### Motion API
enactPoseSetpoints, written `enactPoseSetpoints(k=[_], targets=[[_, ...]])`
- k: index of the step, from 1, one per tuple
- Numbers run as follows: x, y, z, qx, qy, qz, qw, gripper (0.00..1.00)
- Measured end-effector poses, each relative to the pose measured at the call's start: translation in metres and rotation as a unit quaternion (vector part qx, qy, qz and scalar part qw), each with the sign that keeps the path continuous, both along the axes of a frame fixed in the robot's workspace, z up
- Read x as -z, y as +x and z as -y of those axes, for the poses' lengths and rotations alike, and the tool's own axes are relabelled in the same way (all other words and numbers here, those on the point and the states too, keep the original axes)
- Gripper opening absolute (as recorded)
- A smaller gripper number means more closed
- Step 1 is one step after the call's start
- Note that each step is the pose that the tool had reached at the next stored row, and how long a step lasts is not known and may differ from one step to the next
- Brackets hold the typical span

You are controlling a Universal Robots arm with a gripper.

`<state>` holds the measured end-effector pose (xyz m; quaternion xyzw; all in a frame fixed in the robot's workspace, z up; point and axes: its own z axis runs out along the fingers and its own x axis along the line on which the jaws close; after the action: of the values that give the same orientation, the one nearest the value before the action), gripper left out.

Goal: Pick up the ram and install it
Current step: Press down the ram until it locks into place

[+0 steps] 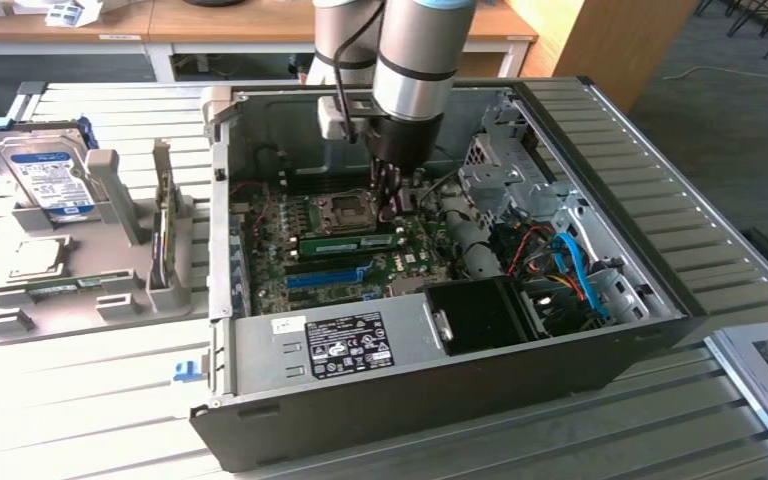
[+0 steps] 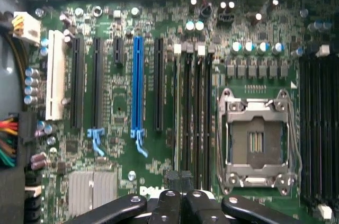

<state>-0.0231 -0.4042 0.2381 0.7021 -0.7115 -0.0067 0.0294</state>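
My gripper (image 1: 387,205) is clenched, black metal fingers (image 2: 168,208) pressed together with nothing between them, low over the motherboard (image 2: 122,107) inside the open computer case (image 1: 424,400). The ram (image 1: 348,241), a thin green stick with a white sticker, sits seated in its slot just beside the fingertips, long axis running toward the exterior view's left and right. Board is glossy green with long black slots, one blue slot (image 2: 137,83) and a square silver CPU socket (image 2: 258,142) ("DELL" printed in white).
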Motion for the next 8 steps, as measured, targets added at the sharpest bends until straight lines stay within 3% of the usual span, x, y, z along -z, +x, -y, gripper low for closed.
enactPoseSetpoints(k=[8], targets=[[0.0,-0.019,0.0,0.0,0.0,0.0024,1.0,0.1]])
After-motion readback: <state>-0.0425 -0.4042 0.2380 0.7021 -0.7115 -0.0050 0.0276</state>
